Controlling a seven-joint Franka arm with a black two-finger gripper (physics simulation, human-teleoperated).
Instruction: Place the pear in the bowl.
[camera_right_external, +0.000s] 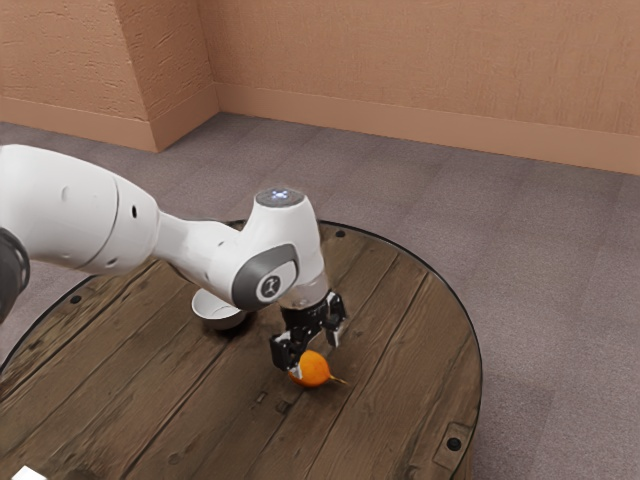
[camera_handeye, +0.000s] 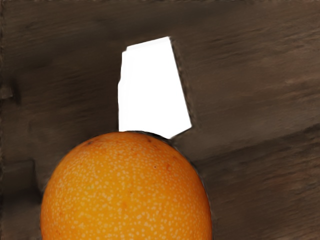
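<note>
In the exterior view, see a tan wall above grey floor, then, standing on it, a round plank table with a dark rim. From that view's left, see the arm reach over the planks and bend down to a black gripper. Find the white bowl there too, upright on the table, partly behind the arm and well apart from the pear. Notice the latter on the planks outside the bowl, orange and round, low between the spread fingers; read them as wide apart and gripping nothing, with contact on either side impossible to tell. In the wrist view, meet its speckled skin up close, with a flat white shape just past its edge. In the exterior view's near left corner, spot a small white piece; cannot tell if the same. Last, make out the thin stem, pointing to that view's right.
</note>
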